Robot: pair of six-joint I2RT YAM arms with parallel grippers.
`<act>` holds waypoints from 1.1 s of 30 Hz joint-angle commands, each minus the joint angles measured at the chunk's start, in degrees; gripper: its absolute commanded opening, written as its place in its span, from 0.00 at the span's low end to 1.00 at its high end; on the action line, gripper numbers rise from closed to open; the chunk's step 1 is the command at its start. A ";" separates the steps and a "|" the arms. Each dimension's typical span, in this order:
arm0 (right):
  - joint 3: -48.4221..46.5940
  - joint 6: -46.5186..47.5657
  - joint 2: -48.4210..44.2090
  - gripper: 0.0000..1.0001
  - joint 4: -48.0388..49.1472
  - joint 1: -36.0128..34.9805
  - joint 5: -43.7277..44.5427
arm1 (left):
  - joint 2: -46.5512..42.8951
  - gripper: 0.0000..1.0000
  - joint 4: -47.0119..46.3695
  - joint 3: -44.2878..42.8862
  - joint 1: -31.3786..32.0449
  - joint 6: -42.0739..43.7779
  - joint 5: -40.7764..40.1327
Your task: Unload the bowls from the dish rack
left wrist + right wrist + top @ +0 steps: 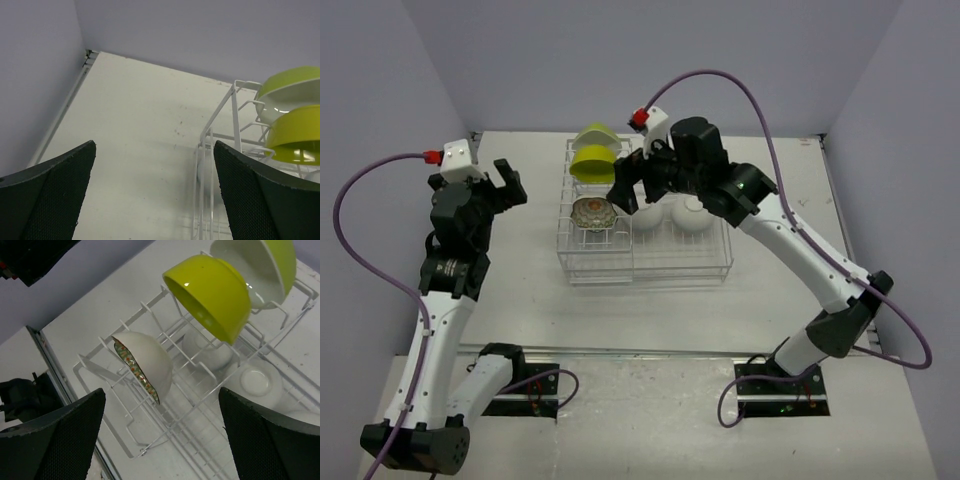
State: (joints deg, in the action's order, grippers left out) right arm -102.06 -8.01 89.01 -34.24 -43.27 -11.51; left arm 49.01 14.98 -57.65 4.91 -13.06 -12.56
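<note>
The white wire dish rack [650, 278] stands mid-table. Its taller left section holds two lime-yellow bowls [595, 160] on edge and a patterned bowl [591, 212] below them. Three white bowls [695, 215] lie upside down in the low basket. My right gripper [628, 190] hovers open over the rack. In its wrist view the patterned bowl [150, 360] sits between and beyond the open right gripper [160, 440], with a yellow bowl [215, 290] farther up. My left gripper [505, 185] is open left of the rack. Nothing is between the jaws of the left gripper [155, 200].
The rack's corner post [236, 120] and the yellow bowls [297, 140] lie to the right in the left wrist view. Grey walls enclose the table on three sides. Bare white tabletop [520, 290] lies left of and in front of the rack.
</note>
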 commanded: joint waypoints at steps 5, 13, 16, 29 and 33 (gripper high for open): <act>-4.02 2.65 -0.51 0.93 0.49 -3.84 5.44 | -3.92 1.00 3.30 -1.24 -0.25 -4.79 -5.28; 4.04 11.17 -1.47 0.88 6.01 -11.75 23.17 | -4.10 1.00 4.27 0.87 -0.25 -4.96 -7.75; 9.22 14.42 -2.17 0.84 11.11 -13.51 30.04 | -4.98 1.00 2.16 2.89 -0.25 -6.01 -6.87; 13.56 19.88 -0.42 0.80 20.27 -14.13 34.19 | -7.00 1.00 -0.31 4.47 -0.25 -4.96 -5.81; 10.66 18.82 0.72 0.79 19.21 -14.13 32.60 | -6.65 1.00 -0.30 4.39 -0.25 -4.87 -6.25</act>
State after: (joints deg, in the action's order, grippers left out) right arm -87.66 10.55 88.97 -17.08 -57.32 21.10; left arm 42.19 16.82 -53.47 4.89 -18.46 -18.74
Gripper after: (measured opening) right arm 0.796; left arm 0.997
